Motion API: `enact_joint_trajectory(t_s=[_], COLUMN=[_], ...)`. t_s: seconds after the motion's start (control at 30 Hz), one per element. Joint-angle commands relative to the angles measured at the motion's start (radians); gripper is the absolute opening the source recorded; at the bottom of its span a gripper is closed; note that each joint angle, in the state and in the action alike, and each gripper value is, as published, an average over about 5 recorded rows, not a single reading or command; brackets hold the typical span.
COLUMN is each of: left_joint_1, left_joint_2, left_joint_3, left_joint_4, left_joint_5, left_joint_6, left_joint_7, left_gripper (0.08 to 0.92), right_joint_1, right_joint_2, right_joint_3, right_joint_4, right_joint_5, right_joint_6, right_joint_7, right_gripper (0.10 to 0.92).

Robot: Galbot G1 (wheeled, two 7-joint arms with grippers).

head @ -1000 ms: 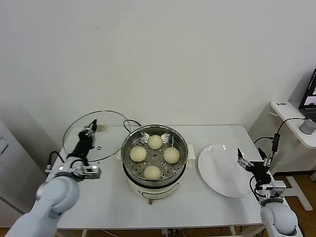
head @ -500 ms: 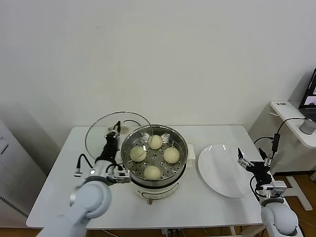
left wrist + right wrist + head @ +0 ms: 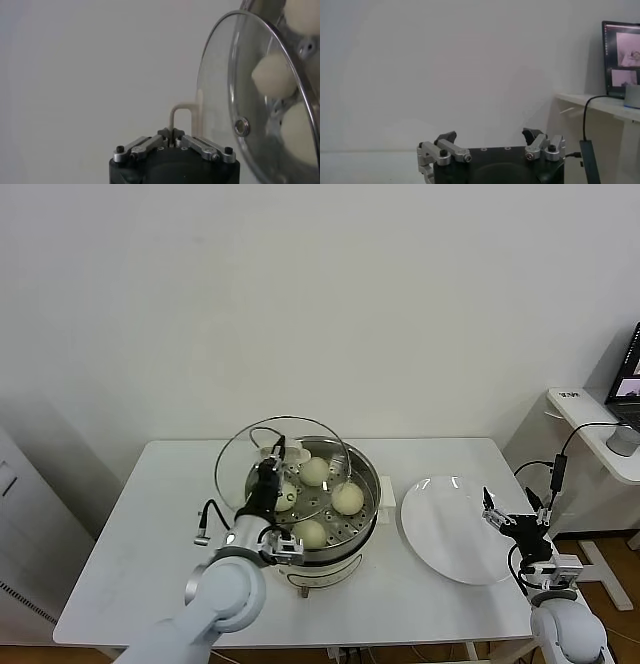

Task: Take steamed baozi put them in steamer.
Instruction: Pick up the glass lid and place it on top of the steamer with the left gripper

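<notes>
The steamer (image 3: 345, 546) stands mid-table on its cream base. Four baozi (image 3: 314, 471) lie on its perforated tray. My left gripper (image 3: 270, 461) is shut on the white handle (image 3: 181, 107) of the round glass lid (image 3: 300, 446), which hangs tilted over the steamer's left half. In the left wrist view the gripper (image 3: 173, 136) pinches the handle, and the baozi (image 3: 272, 75) show through the lid (image 3: 222, 85). My right gripper (image 3: 515, 519) is open and empty at the right edge of the white plate (image 3: 450, 534); it also shows in the right wrist view (image 3: 490, 137).
A black cord (image 3: 262, 434) runs behind the steamer. A side desk with a laptop (image 3: 632, 379) stands beyond the table's right end. The table's left part (image 3: 140, 524) is bare.
My left gripper has carried the glass lid from the table's left side rightward to above the steamer. The right arm has not moved.
</notes>
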Motion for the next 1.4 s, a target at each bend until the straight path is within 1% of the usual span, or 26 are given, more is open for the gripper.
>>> enact_joint_trajectory(t_s=[0.03, 0.6, 1.07, 1.4], left_joint_1=[-0.030, -0.022, 0.014, 0.017], left_joint_2=[-0.039, -0.053, -0.070, -0.081], left_joint_3=[0.062, 0.092, 0.093, 0.094], left_joint_4=[0.064, 0.105, 0.084, 0.090], left_joint_5=[0.010, 0.011, 0.036, 0.048], left_joint_6=[-0.033, -0.043, -0.029, -0.028], left_joint_7=[-0.027, -0.042, -0.037, -0.036], left_gripper=[0.101, 0.101, 0.101, 0.101], right_joint_1=[0.001, -0.005, -0.005, -0.011], right_joint_2=[0.001, -0.002, -0.003, -0.003], right_joint_3=[-0.002, 0.005, 0.009, 0.014], right_joint_4=[0.003, 0.002, -0.002, -0.002], right_joint_5=[0.000, 0.001, 0.000, 0.000], right_joint_6=[-0.001, 0.000, 0.000, 0.001], right_joint_7=[0.001, -0.001, -0.002, -0.004], right_gripper=[0.823, 0.823, 0.823, 0.823])
